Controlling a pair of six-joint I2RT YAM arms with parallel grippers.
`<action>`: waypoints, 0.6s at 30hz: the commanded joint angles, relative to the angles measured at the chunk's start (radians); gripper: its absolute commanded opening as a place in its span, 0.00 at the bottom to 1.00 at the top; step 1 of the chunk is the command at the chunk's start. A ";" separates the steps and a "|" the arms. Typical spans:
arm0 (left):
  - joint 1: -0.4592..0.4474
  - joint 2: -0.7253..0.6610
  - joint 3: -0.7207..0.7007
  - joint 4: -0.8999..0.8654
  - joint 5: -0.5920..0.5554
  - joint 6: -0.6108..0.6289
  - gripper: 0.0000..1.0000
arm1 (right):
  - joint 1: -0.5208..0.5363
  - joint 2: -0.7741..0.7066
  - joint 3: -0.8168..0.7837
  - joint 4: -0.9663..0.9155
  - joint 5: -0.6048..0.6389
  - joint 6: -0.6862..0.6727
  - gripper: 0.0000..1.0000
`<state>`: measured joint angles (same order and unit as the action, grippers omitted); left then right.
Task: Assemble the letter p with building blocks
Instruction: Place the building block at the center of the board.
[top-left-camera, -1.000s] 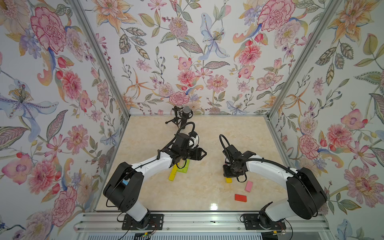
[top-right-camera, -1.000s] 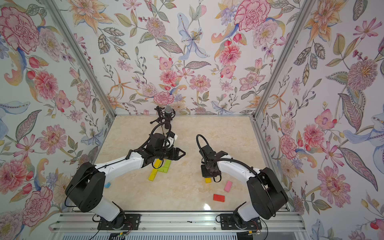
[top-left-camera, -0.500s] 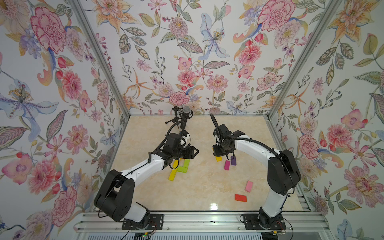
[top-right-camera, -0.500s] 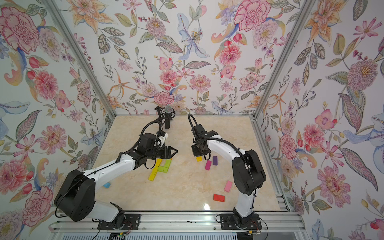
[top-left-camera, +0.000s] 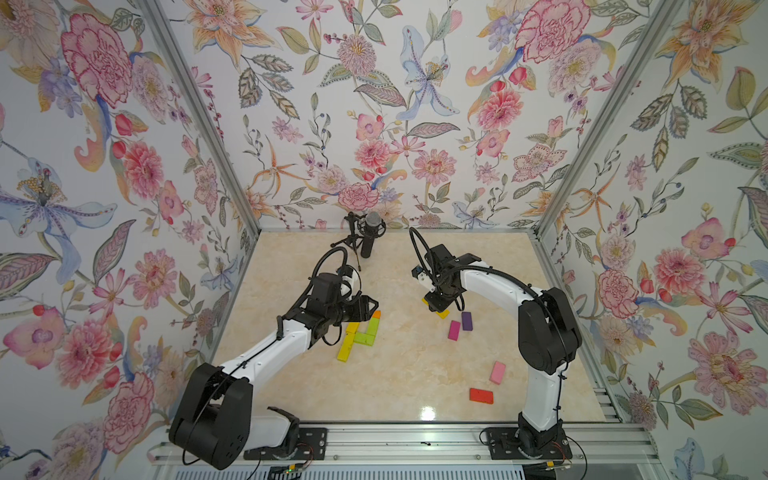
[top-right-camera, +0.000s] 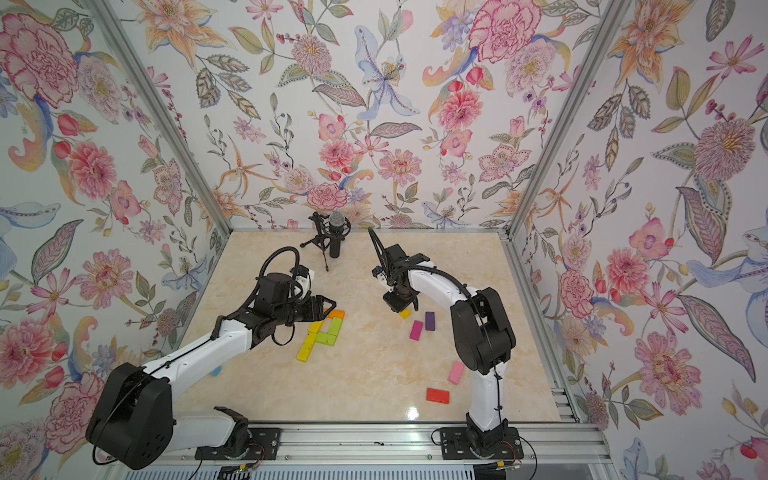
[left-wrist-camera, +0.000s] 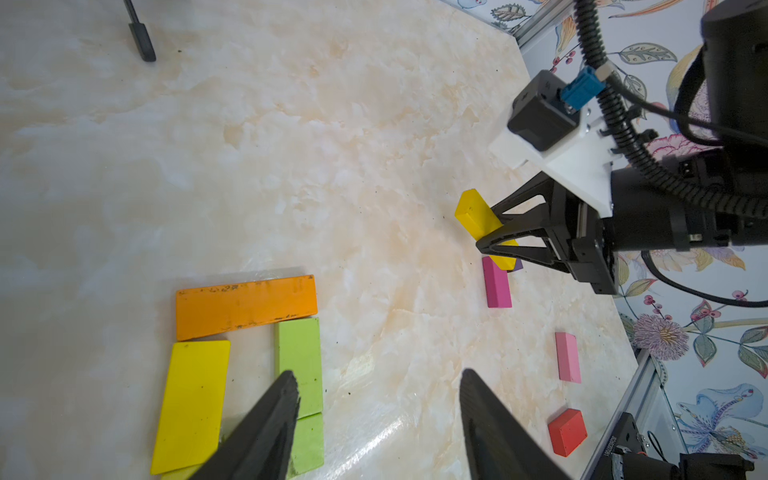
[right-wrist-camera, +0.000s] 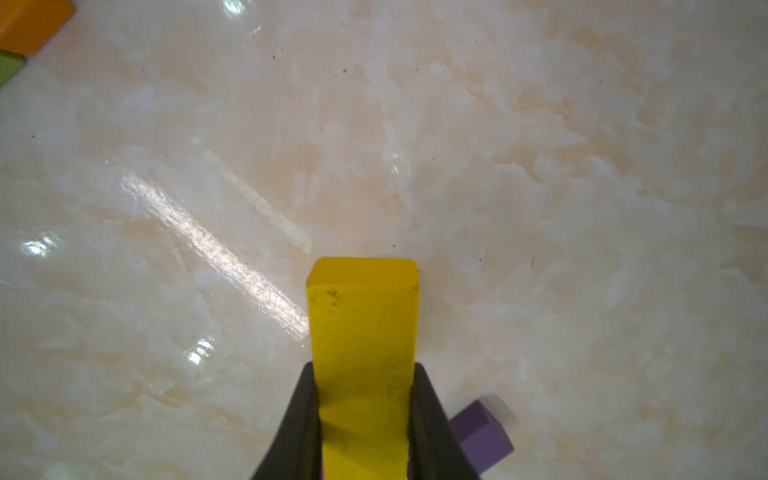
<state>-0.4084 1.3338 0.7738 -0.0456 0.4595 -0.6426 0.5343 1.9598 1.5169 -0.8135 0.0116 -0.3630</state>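
The right gripper (right-wrist-camera: 363, 368) is pinched on a short yellow block (right-wrist-camera: 361, 316). Its jaws sit on the long sides near the middle, so the block juts out on both sides of them, handy for butting against a neighbour. In the left wrist view the block hangs tilted, seemingly just off the desk (top-left-camera: 415, 365), close by the magenta block (top-left-camera: 454, 330) and purple block (top-left-camera: 467, 321), right of centre in the frame.

The left gripper (left-wrist-camera: 379, 376) stands wide apart and empty over the letter at centre. There an orange bar (left-wrist-camera: 245, 305) caps a yellow bar (left-wrist-camera: 193, 401) and two green blocks (left-wrist-camera: 298, 361), leaving the bowl's hole between them. I'd guess it waits there to steady things. The pink block (top-left-camera: 497, 372) and red block (top-left-camera: 481, 395) lie spare at lower right.
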 joint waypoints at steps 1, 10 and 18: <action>0.015 -0.014 -0.014 -0.001 -0.015 0.020 0.64 | -0.017 -0.042 -0.047 0.041 -0.008 -0.258 0.00; 0.036 -0.037 -0.041 0.015 0.002 0.018 0.64 | -0.081 -0.143 -0.180 0.274 -0.257 -0.622 0.00; 0.051 -0.058 -0.074 0.035 0.002 0.003 0.64 | -0.068 -0.110 -0.135 0.202 -0.221 -0.845 0.00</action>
<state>-0.3737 1.2968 0.7204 -0.0322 0.4610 -0.6434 0.4610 1.8366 1.3426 -0.5694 -0.2008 -1.0710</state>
